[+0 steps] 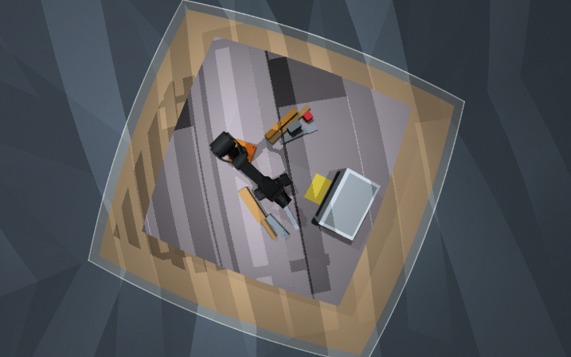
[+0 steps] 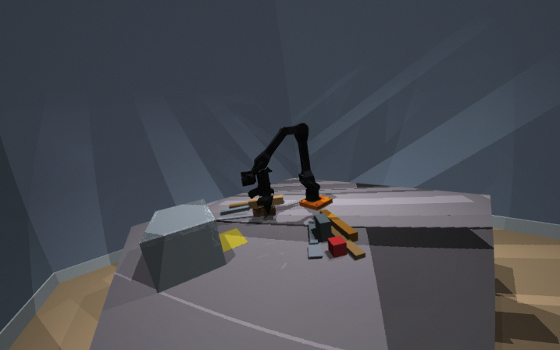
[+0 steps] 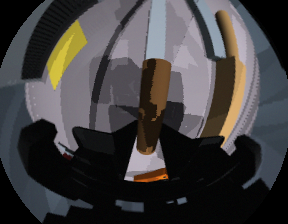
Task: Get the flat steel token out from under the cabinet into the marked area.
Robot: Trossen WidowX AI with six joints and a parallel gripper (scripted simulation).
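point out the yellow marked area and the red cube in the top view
yellow square marked area point(image 1: 318, 189) point(image 2: 233, 239) point(image 3: 66, 52): top, exterior and wrist views, its flat surface
small red cube point(image 1: 307, 115) point(image 2: 337, 246): top view, its upper face; exterior view, its side

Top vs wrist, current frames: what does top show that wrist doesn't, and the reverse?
Only top: the cabinet's pale roof and the dark grey block by the red cube.

Only wrist: the brown handle between the gripper's fingers.

Both: the yellow marked area, the pale blade extending from the gripper, and part of the orange base plate.
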